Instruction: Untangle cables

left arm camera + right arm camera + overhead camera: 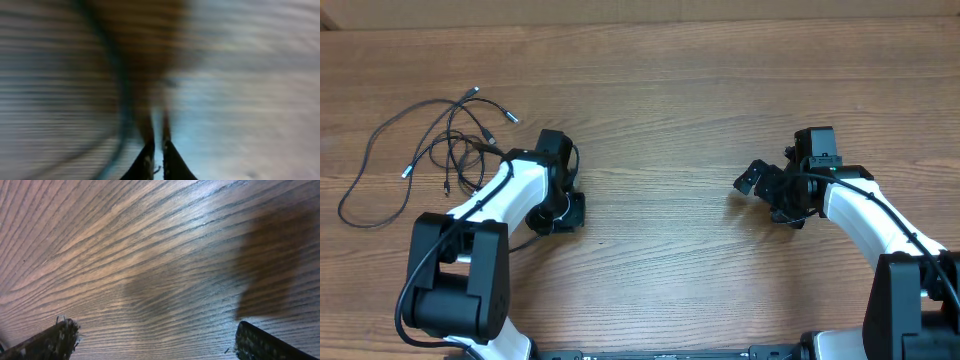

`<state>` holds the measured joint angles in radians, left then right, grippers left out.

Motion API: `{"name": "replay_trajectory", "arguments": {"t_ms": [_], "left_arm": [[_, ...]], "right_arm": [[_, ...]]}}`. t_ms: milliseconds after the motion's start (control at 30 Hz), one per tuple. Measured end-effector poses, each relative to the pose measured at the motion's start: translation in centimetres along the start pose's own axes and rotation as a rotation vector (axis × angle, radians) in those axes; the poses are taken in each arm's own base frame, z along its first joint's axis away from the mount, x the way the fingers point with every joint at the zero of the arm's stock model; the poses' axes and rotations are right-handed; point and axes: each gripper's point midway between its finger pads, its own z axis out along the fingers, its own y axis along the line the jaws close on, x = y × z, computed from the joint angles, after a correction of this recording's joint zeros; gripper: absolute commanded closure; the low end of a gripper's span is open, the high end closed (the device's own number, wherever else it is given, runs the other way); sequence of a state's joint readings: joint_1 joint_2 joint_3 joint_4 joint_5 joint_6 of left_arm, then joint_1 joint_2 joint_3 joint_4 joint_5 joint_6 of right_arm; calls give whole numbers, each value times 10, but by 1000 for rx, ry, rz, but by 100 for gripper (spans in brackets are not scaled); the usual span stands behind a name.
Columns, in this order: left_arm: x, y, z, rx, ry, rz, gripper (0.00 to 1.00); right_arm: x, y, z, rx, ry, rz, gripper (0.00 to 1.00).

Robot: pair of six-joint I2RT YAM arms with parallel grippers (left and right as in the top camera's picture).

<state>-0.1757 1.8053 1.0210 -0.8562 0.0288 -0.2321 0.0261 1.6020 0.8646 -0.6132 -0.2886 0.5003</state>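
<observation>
Left tool [158, 146] pinched closed — right tool [156, 330] wide open | wood-grain table [660, 100] | cables [460, 145] far left

One wooden counter [660, 90], and on it one tangle of thin black cables [460, 140], too knotted to count strands, though at least four plug ends [473, 91] show. Two robot arms over it: left arm [505, 190], right arm [860, 205].

The table [660, 110] is warm brown wood with dark, wavy grain lines. Beside the left arm [505, 195], the cables [453, 143] are thin black with silver plug tips. The left arm and right arm [865, 215] are white with black joints, and the fingers [55, 340] are black.
</observation>
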Motion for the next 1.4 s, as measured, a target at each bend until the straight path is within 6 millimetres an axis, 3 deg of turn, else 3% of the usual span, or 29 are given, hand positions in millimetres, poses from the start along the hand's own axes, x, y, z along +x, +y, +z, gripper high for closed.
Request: {"name": "replay_trajectory", "arguments": {"t_ms": [167, 333, 567, 700, 800, 967, 1100, 1233, 1267, 1367, 1400], "left_arm": [[-31, 40, -5, -210, -137, -163, 85], [-65, 97, -11, -350, -290, -355, 85], [-73, 175, -13, -415, -354, -585, 83], [-78, 196, -13, -349, -372, -624, 82], [-84, 197, -13, -281, -381, -605, 83], [-95, 180, -13, -179, -388, -539, 86], [-99, 149, -14, -78, -375, -438, 84], [-103, 103, -14, 25, -367, -277, 77], [-104, 94, -14, 45, -368, -245, 75], [-106, 71, -15, 95, -372, -153, 41], [-107, 66, -16, 106, -375, -133, 24]], "right_arm": [[0, 0, 0, 0, -1, 0, 0], [0, 0, 0, -1, 0, 0, 0], [0, 0, 0, 0, -1, 0, 0], [0, 0, 0, 0, 0, 1, 0], [0, 0, 0, 0, 0, 0, 0], [0, 0, 0, 0, -1, 0, 0], [0, 0, 0, 0, 0, 0, 0], [0, 0, 0, -1, 0, 0, 0], [0, 0, 0, -1, -1, 0, 0], [0, 0, 0, 0, -1, 0, 0], [0, 0, 0, -1, -1, 0, 0]]}}
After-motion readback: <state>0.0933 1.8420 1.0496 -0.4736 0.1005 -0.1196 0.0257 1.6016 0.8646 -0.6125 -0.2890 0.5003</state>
